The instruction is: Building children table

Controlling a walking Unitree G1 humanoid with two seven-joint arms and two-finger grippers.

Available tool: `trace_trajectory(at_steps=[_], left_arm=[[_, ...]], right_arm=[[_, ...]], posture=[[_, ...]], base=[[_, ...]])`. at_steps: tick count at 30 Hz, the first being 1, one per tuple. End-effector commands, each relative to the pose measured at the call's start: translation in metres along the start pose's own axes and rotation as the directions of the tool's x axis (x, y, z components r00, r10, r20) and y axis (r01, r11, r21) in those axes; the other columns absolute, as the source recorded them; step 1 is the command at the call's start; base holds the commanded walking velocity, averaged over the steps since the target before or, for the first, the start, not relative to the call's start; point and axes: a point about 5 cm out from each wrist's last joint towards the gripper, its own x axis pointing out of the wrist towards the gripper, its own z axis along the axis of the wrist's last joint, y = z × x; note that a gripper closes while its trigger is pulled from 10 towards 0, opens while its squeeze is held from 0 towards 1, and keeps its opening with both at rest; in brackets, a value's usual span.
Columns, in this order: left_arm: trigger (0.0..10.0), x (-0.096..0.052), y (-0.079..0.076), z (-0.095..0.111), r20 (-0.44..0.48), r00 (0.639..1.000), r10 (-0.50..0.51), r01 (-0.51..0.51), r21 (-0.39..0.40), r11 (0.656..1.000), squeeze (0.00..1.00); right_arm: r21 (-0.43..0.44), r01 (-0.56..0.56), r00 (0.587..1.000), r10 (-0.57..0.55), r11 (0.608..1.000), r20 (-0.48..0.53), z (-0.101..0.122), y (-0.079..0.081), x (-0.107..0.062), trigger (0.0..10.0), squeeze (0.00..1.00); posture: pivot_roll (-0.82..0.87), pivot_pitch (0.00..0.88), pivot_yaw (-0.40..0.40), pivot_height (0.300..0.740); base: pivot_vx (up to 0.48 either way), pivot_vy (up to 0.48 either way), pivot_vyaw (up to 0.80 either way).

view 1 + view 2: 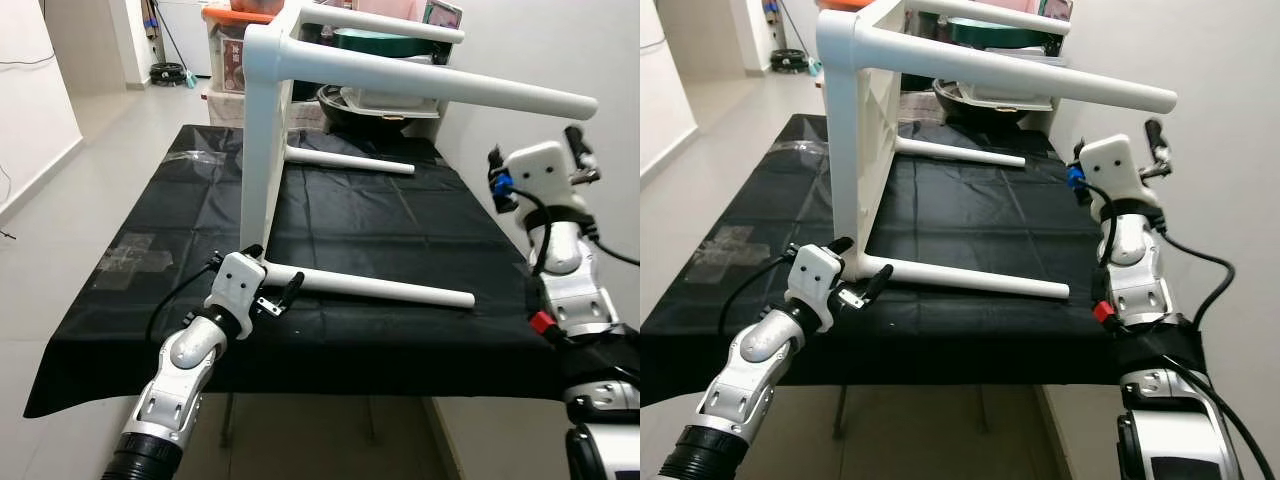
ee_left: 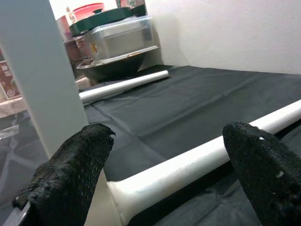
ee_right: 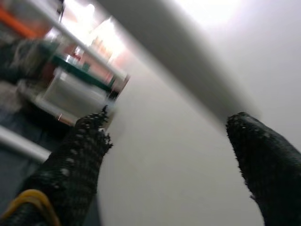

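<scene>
A white children's table lies on its side on the black cloth point(image 1: 400, 220), its top panel point(image 1: 262, 140) standing upright. One lower leg point(image 1: 390, 290) rests along the cloth near me, and another point(image 1: 350, 160) lies farther back. An upper leg point(image 1: 450, 85) juts out to the right in the air. My left gripper point(image 1: 272, 270) is open, its fingers either side of the near leg point(image 2: 188, 162) where it meets the panel point(image 2: 42, 80). My right gripper point(image 1: 1158, 150) is raised at the right, open, just below the tip of the upper leg point(image 3: 188, 61).
Stacked plastic containers and a dark bowl point(image 1: 380, 100) crowd the far end of the work table. A white wall point(image 1: 560, 50) stands close on the right. Pale floor point(image 1: 90, 150) lies open to the left. A clear tape patch point(image 1: 130, 255) marks the cloth's left side.
</scene>
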Motion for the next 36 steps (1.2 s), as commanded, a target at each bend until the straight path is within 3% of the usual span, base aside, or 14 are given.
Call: trace_trajectory(at_steps=[1,4,6,8,9,10,12,13,14,19,36], left_arm=[[10.0,-0.002,-0.005,-0.003,-0.017,1.0,-0.004,0.004,-0.01,1.0,0.0],[10.0,-0.003,-0.005,-0.003,-0.02,1.0,-0.001,0.0,-0.013,1.0,0.0],[10.0,-0.004,-0.006,-0.003,-0.022,1.0,0.017,-0.018,-0.026,1.0,0.0],[10.0,-0.004,-0.006,-0.003,-0.022,1.0,0.017,-0.018,-0.026,1.0,0.0],[10.0,-0.005,-0.006,-0.002,-0.02,0.999,0.027,-0.028,-0.033,0.999,0.0],[10.0,-0.007,-0.006,-0.002,-0.018,0.998,0.056,-0.057,-0.042,0.998,0.0],[10.0,-0.007,-0.006,-0.002,-0.018,0.998,0.056,-0.057,-0.042,0.998,0.0],[10.0,-0.009,-0.006,-0.002,-0.021,0.996,0.082,-0.083,-0.048,0.995,0.0],[10.0,-0.012,-0.005,-0.003,-0.025,0.994,0.11,-0.111,-0.047,0.993,0.0],[10.0,-0.018,-0.01,-0.005,-0.039,0.99,0.133,-0.134,-0.043,0.99,0.0],[10.0,-0.016,-0.016,-0.004,-0.05,0.993,0.111,-0.113,-0.051,0.992,0.0]], right_arm=[[-0.024,0.006,1.0,-0.006,1.0,-0.003,-0.004,-0.001,-0.006,10.0,1.0],[-0.007,-0.004,0.999,0.004,1.0,-0.035,-0.009,0.003,-0.013,10.0,1.0],[0.122,-0.034,0.98,0.056,0.992,-0.189,-0.032,0.021,-0.037,10.0,1.0],[0.122,-0.034,0.98,0.056,0.992,-0.189,-0.032,0.021,-0.037,10.0,1.0],[0.208,-0.035,0.958,0.093,0.977,-0.273,-0.043,0.031,-0.05,10.0,1.0],[0.297,-0.016,0.928,0.125,0.955,-0.352,-0.052,0.046,-0.067,10.0,0.72],[0.297,-0.016,0.928,0.125,0.955,-0.352,-0.052,0.046,-0.067,10.0,0.72],[0.359,0.005,0.903,0.15,0.933,-0.404,-0.057,0.056,-0.08,10.0,0.4],[0.405,0.023,0.881,0.173,0.914,-0.44,-0.06,0.064,-0.09,10.0,0.0],[0.441,0.057,0.858,0.182,0.896,-0.481,-0.06,0.074,-0.101,10.0,0.0],[0.423,0.099,0.865,0.132,0.901,-0.484,-0.05,0.064,-0.092,10.0,0.0]], posture=[[0.1,0.0,-0.099,0.74],[0.1,0.0,-0.1,0.74],[0.1,0.0,-0.101,0.74],[0.1,0.0,-0.101,0.74],[0.1,0.0,-0.101,0.74],[0.11,0.0,-0.106,0.74],[0.11,0.0,-0.106,0.74],[0.11,0.0,-0.106,0.74],[0.11,0.0,-0.107,0.74],[0.12,0.0,-0.108,0.74],[0.12,0.0,-0.11,0.74]], base=[[0.0,0.0,0.0],[0.0,0.0,0.0],[0.0,0.0,0.0],[0.0,0.0,0.0],[0.0,0.0,0.0],[0.0,0.0,0.0],[0.0,0.0,0.0],[0.0,0.0,0.0],[0.0,0.0,0.0],[0.0,0.0,0.0],[0.0,-0.284,0.0]])
